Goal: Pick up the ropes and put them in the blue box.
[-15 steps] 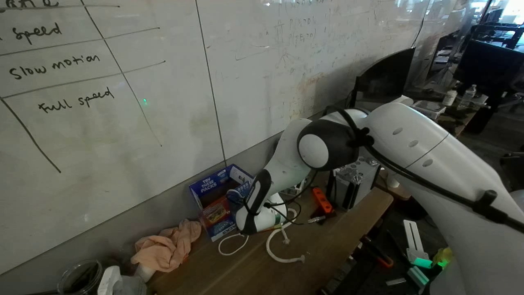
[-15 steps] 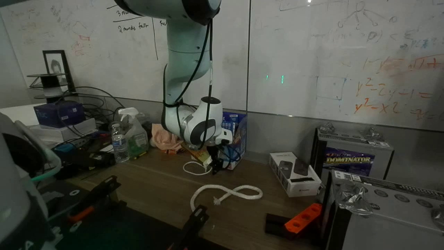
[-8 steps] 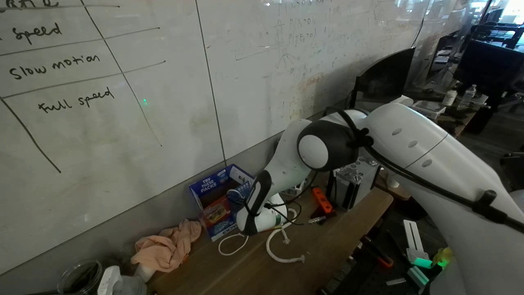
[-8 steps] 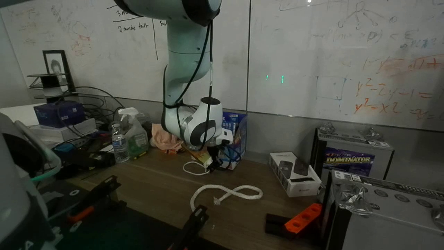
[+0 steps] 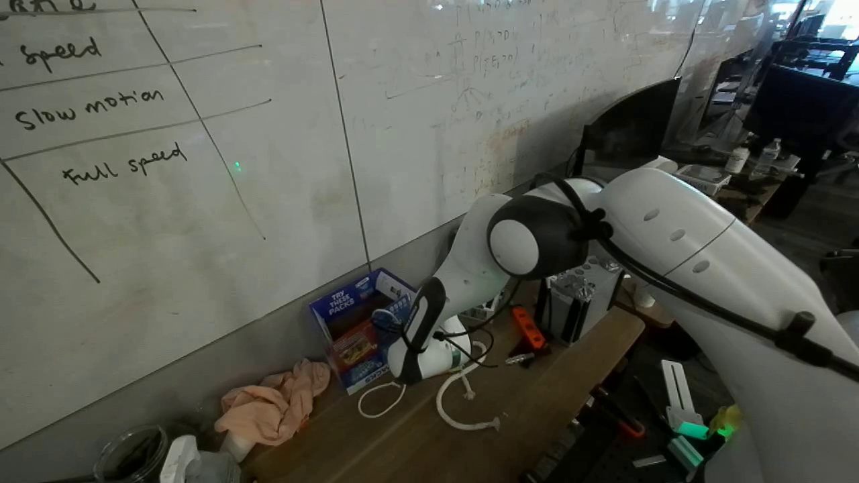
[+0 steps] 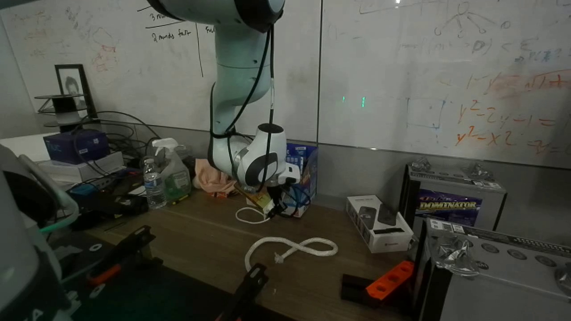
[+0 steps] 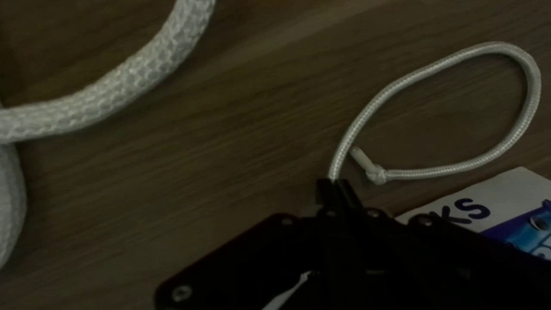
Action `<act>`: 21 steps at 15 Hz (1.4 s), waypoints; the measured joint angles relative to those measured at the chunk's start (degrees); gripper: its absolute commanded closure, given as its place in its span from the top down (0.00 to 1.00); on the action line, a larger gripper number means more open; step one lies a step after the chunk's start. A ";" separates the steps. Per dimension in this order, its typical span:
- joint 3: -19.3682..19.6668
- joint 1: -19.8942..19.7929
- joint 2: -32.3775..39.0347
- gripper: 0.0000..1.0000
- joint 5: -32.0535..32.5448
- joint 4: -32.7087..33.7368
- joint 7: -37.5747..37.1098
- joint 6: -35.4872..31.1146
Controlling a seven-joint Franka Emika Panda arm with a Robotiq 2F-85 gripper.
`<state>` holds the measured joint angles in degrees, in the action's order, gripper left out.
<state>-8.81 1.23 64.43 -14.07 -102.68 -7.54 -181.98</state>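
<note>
- Wrist view: the thin rope is pinched by the gripper, whose fingertips are pressed together on it.
- Its loop is spread over the table to the right, and its knotted end is seen just beside the fingertips.
- The thick rope is seen to the left, well apart from the gripper; in an exterior view the thick rope is crossed over itself, nearer than the thin rope.
- The blue box is set at the far side of the table, partly hidden by the arm in both exterior views.
- In an exterior view, a cloth is seen left of the blue box, and a white box right of it.
</note>
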 measured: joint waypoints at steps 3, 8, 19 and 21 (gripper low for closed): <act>-1.05 -0.80 -4.80 0.01 0.34 -2.40 0.08 0.01; -4.04 -2.68 -18.40 0.01 0.40 -10.23 0.23 -0.02; -4.91 -1.37 -48.99 0.01 -0.45 -18.16 -4.08 10.01; -2.50 0.45 -53.86 0.01 1.77 -17.37 -8.33 13.81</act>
<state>-11.31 1.69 10.57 -12.30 -120.05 -15.86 -168.16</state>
